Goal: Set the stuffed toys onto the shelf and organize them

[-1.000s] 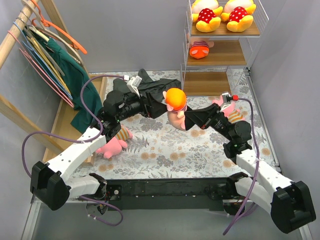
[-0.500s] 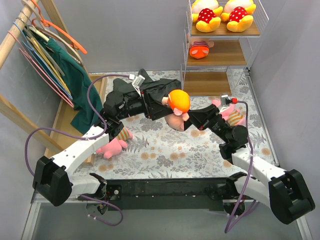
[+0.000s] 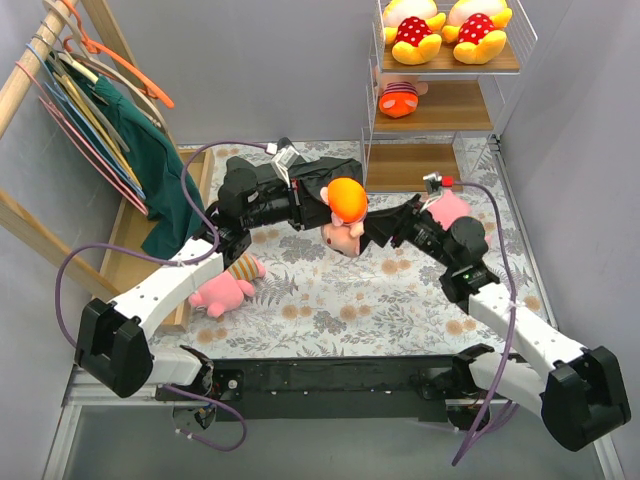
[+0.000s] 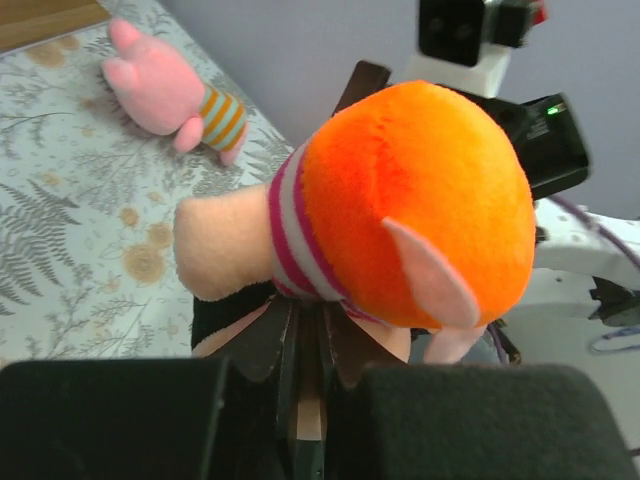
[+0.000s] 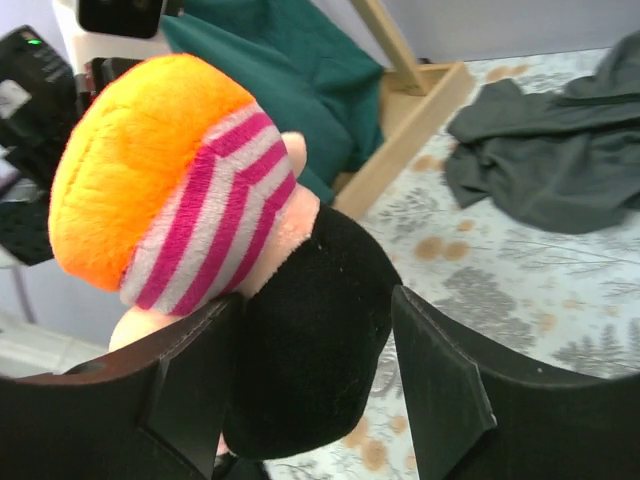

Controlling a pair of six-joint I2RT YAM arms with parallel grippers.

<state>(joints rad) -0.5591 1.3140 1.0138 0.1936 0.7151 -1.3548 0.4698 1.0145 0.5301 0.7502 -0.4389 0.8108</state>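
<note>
A stuffed toy (image 3: pixel 346 203) with an orange body, a pink-striped shirt and black hair hangs in mid-air over the table's middle, between both arms. My left gripper (image 3: pixel 322 213) is shut on it from the left; in the left wrist view its fingers (image 4: pixel 262 335) pinch the toy (image 4: pixel 410 200) at its underside. My right gripper (image 5: pixel 315 297) stands open, its jaws either side of the toy's black head (image 5: pixel 310 340), with a gap at the right finger. The shelf (image 3: pixel 445 112) stands at the back right. It holds two yellow toys (image 3: pixel 415 28) on top and an orange striped one (image 3: pixel 400 99) on the middle board.
A pink toy (image 3: pixel 222 288) lies by the left arm and another (image 3: pixel 452 208) behind the right wrist. A dark grey cloth (image 3: pixel 305 172) lies at the back. The slanted clothes rail (image 3: pixel 40 60) with a green garment (image 3: pixel 145 135) fills the left side.
My left gripper has shut on the toy and my right gripper has opened round it. The toy has shifted slightly back and left.
</note>
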